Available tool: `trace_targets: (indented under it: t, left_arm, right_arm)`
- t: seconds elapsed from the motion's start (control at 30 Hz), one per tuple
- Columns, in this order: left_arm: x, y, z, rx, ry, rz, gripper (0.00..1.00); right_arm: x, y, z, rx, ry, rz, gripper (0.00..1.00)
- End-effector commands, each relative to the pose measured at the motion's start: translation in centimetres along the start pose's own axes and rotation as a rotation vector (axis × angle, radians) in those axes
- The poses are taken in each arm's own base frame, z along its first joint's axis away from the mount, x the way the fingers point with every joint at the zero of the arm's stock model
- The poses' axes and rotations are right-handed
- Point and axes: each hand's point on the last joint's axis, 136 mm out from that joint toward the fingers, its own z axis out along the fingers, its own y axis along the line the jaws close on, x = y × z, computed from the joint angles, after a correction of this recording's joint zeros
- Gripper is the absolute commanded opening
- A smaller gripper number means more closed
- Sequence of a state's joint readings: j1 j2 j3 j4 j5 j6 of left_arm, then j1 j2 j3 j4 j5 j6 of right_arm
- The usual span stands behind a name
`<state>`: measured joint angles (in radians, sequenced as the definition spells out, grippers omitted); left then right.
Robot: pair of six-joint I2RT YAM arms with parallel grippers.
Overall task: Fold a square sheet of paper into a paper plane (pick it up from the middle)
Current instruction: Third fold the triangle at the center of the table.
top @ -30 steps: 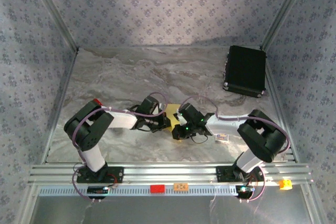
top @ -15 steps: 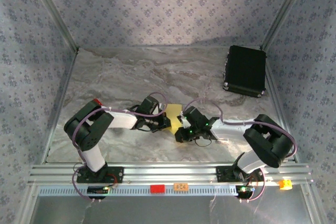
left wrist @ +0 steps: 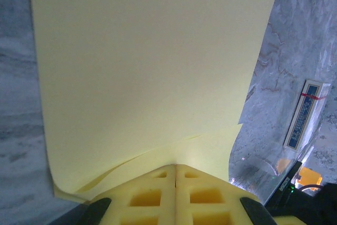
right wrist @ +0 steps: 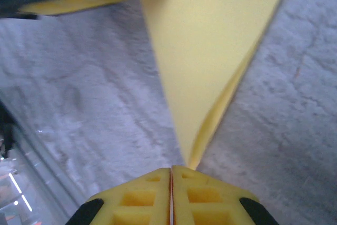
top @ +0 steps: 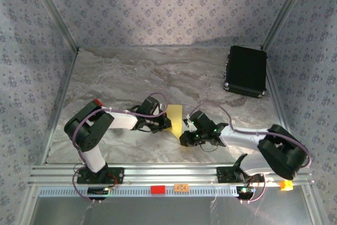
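The square sheet of paper (top: 175, 115) is yellow and folded double, lying low over the marble table (top: 126, 72) between my two grippers. My left gripper (top: 168, 125) is shut on its left edge; in the left wrist view the two layers (left wrist: 152, 56) run together into the closed fingertips (left wrist: 175, 166). My right gripper (top: 184, 139) is shut at the sheet's near end. In the right wrist view the paper (right wrist: 210, 51) narrows to a point that meets the closed jaws (right wrist: 171, 169) just right of their seam, and I cannot tell whether it is pinched there.
A black rectangular case (top: 246, 70) lies at the back right. A small printed card (left wrist: 307, 113) lies on the table beyond the paper's right edge. Patterned walls close in three sides, and an aluminium rail (top: 168, 175) runs along the near edge.
My right gripper has slid along the paper toward the near edge while its arm swung out to the right. More of the yellow sheet now shows. The left gripper has stayed put.
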<state>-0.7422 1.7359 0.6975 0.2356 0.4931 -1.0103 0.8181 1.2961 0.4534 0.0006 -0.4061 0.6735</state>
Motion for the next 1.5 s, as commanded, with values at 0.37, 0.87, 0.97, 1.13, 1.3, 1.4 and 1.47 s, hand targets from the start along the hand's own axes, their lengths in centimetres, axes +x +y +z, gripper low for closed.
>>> trace_targets:
  t: [0.37,0.87,0.97,1.13,1.3,1.4,1.47]
  left_arm:
    - [0.6,2.6,0.2,-0.098,-0.007,-0.003,0.0]
    - [0.6,2.8,0.2,-0.104,-0.005,-0.003,0.0]
    - [0.6,3.0,0.2,-0.111,-0.007,-0.006,0.0]
    - [0.6,3.3,0.4,-0.118,-0.004,-0.012,0.0]
    - [0.6,3.2,0.4,-0.117,-0.004,-0.011,0.0]
    - [0.6,3.3,0.4,-0.119,-0.004,-0.012,0.0]
    - [0.6,3.4,0.4,-0.12,-0.004,-0.015,0.0]
  right_arm:
    - [-5.1,2.0,2.5,0.026,0.005,-0.021,0.1]
    - [-1.6,-2.0,4.5,0.086,0.111,0.068,0.1]
    - [-1.2,-1.8,3.8,0.07,0.098,0.076,0.12]
    - [-1.0,-1.9,2.8,0.067,0.079,0.083,0.13]
    - [0.5,-2.8,2.1,0.076,0.082,0.119,0.13]
    - [1.4,-3.2,1.6,0.087,0.081,0.127,0.13]
    - [1.9,-3.4,1.2,0.086,0.075,0.129,0.13]
